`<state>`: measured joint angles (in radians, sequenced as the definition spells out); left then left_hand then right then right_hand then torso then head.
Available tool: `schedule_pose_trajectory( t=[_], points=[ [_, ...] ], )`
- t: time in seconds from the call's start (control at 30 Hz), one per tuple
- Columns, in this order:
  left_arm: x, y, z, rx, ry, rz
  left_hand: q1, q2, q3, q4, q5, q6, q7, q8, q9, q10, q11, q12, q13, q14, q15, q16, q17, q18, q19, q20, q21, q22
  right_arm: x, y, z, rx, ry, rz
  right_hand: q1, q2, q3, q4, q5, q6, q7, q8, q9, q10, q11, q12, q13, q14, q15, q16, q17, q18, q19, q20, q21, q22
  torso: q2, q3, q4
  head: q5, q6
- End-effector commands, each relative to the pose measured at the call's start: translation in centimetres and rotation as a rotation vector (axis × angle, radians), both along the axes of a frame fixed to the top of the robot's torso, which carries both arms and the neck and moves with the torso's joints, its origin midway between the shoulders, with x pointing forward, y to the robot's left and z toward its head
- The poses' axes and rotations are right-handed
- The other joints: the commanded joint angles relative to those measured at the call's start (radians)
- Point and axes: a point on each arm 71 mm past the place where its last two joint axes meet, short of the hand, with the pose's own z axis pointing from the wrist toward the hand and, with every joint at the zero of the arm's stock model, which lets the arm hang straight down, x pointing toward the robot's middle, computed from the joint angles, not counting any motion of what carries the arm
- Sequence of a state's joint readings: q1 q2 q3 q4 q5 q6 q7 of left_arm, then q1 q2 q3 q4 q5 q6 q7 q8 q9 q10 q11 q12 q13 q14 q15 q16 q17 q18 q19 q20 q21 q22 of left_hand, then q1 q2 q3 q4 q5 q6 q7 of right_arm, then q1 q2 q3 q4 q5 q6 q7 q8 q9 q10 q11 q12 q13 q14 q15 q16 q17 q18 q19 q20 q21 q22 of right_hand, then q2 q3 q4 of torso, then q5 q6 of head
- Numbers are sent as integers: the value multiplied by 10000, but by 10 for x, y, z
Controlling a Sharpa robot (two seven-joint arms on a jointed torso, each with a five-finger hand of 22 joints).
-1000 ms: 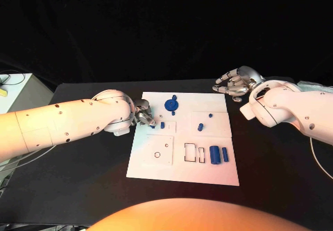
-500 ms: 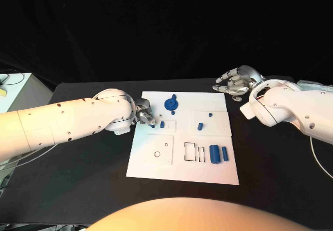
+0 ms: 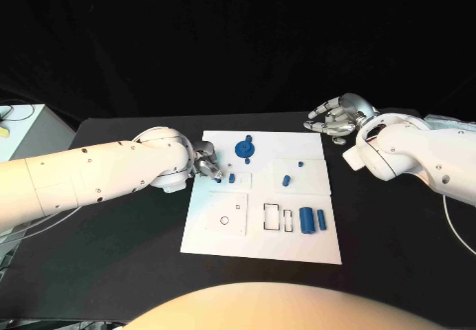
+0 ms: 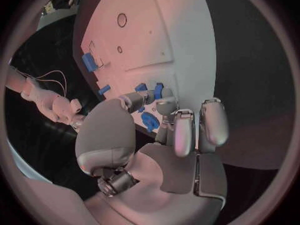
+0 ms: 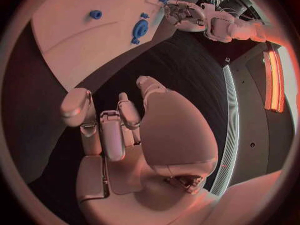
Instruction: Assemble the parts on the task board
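The task board (image 3: 263,234) lies in the middle of the black table (image 3: 119,275), and most of the blue parts sit on its far half: a round disc-shaped part (image 3: 244,148) near the far edge, a small peg (image 3: 232,179) in the square panel just nearer, another small peg (image 3: 285,181) toward the right edge, and two upright blue blocks (image 3: 314,220) beside the empty rectangular slots near the right edge. A round hole in the near-left panel is still unfilled, so the assembly looks only partly done. The left hand (image 3: 206,163) reaches in over the board's left edge, fingertips bunched close beside the small peg in the square panel; in the left wrist view the fingertips (image 4: 139,98) meet around a small blue piece (image 4: 157,89), which I judge to be pinched there so it can be seated or lifted from its socket, though the contact is too small to be sure. The arm lies low and nearly level across the table, wrist turned toward the board. The right hand (image 3: 337,118) hangs off the board's far right corner, above the table, fingers loosely curled and holding nothing, apparently parked clear to leave the left hand room.
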<state>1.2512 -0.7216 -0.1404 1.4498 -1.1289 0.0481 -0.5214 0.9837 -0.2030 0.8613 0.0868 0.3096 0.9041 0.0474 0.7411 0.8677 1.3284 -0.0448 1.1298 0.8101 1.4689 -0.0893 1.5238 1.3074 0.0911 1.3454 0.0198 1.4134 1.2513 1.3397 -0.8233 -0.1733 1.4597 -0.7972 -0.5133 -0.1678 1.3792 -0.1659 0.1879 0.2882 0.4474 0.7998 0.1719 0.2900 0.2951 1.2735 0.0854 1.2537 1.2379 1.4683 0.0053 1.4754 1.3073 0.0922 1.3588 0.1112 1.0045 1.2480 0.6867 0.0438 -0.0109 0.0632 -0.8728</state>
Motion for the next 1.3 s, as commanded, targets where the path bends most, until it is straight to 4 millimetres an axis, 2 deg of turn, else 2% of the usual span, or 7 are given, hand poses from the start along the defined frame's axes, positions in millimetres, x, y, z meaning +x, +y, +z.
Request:
schedule_pose_trajectory(
  t=[0.03, 0.4, 0.8, 1.13, 1.3],
  points=[
    [-8, -6, -10, 30, 509, -333, -158, -24, 1132, -1234, -45, 91, -225, 88, 9, 63, -14, 26, 14, 775, -87, 58, 1657, -147, 40, -6, 39, -2, 0, 1, 0, -52, -26, 129, -60, -33, 35, 0, 28, -58, -6, 67, -9, 4, -13, -29, -8, 528, 12, -58, 846, 172, -42, -26, -51, -16, 2, 0, -4, 2, 2],
    [-7, -4, -10, 12, 487, -266, -586, -279, 597, -916, -37, 97, -324, 124, -99, 9, -81, 43, 20, 768, -143, 47, 1629, -152, 55, -47, 14, 3, 0, 1, 0, -54, -37, 121, -83, -33, 40, 9, 23, -60, -5, 71, -9, 6, -12, -30, -14, 527, 12, -64, 838, 172, -40, -27, -59, -19, -2, 9, 1, -5, 2],
    [-7, -3, -10, 21, 465, -245, -644, -364, 422, -855, -39, 115, -346, 127, -144, -26, -98, 27, -17, 765, -158, 43, 1620, -150, 50, -59, 0, -10, 0, 1, 0, -50, -52, 113, -122, -27, 43, 22, 18, -62, -4, 76, -10, -3, -11, -43, -32, 526, 12, -70, 832, 177, -46, -27, -91, -36, -5, 4, -4, -3, 2],
    [-6, -3, -10, -16, 418, -204, -903, -371, -598, -276, -54, 222, -343, 153, -326, -66, -95, 84, 27, 768, -161, 49, 1629, -153, 66, -74, -29, -13, 0, 1, 0, -42, -69, 110, -122, -27, 43, 22, 18, -62, -4, 76, -10, -3, -11, -43, -32, 526, 12, -70, 832, 177, -46, -27, -91, -36, -2, 3, -2, -15, 2],
    [-6, -3, -10, -20, 403, -175, -903, -330, -1466, 94, -75, 249, -321, 186, -428, -94, -73, 100, 27, 767, -146, 48, 1626, -154, 74, -66, -48, -17, 0, 0, 0, -37, -76, 103, -145, -26, 45, 26, 18, -65, -4, 79, -11, -4, -10, -45, -37, 522, 13, -80, 816, 180, -51, -27, -114, -48, -1, 2, -1, -17, 2]
  ],
)
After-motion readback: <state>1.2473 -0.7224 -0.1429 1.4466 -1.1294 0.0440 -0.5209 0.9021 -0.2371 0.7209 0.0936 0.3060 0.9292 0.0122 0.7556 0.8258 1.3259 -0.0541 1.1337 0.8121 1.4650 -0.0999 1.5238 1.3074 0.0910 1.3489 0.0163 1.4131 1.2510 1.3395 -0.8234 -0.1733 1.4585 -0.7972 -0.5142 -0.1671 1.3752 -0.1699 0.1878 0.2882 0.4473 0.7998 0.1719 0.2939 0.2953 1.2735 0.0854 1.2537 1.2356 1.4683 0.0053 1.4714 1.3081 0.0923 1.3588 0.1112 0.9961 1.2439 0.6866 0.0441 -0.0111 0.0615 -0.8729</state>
